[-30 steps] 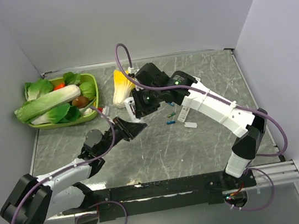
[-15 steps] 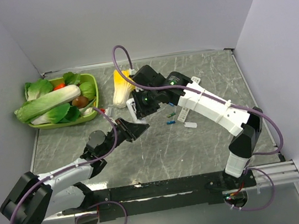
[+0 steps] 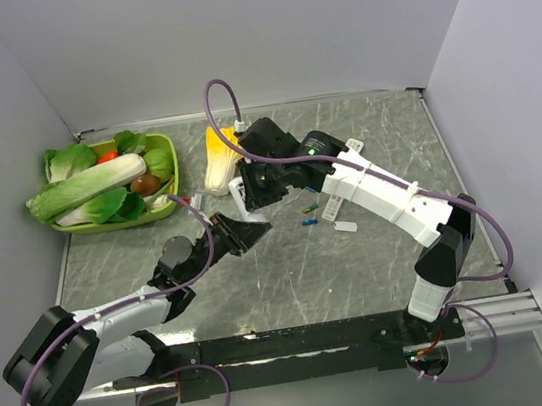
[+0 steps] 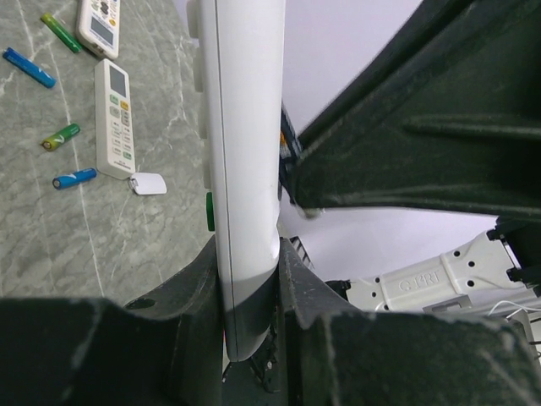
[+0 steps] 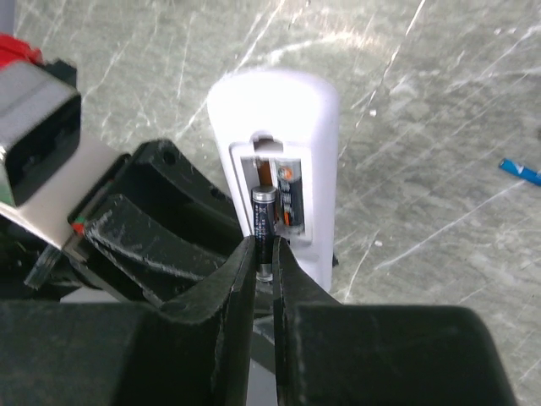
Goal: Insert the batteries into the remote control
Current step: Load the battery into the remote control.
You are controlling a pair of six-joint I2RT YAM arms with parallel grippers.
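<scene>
My left gripper (image 3: 239,232) is shut on the lower end of a white remote (image 4: 245,169), holding it up off the table. In the right wrist view its battery bay is open, with one orange-and-black battery (image 5: 290,203) lying in it. My right gripper (image 5: 264,254) is shut on a dark battery (image 5: 264,216), whose top end is at the bay's empty left slot. In the top view the right gripper (image 3: 250,194) is right above the held remote. Loose blue batteries (image 4: 74,178) and green batteries (image 4: 61,136) lie on the table.
A second white remote (image 4: 114,118) and a small white cover (image 4: 149,183) lie among the loose batteries; a third remote (image 4: 100,21) lies farther off. A green tray (image 3: 174,166) of vegetables stands at the back left, a yellow-white vegetable (image 3: 217,160) beside it.
The right gripper has shifted slightly left and closer to the held remote. The left gripper has edged a little to the right, still holding the remote.
</scene>
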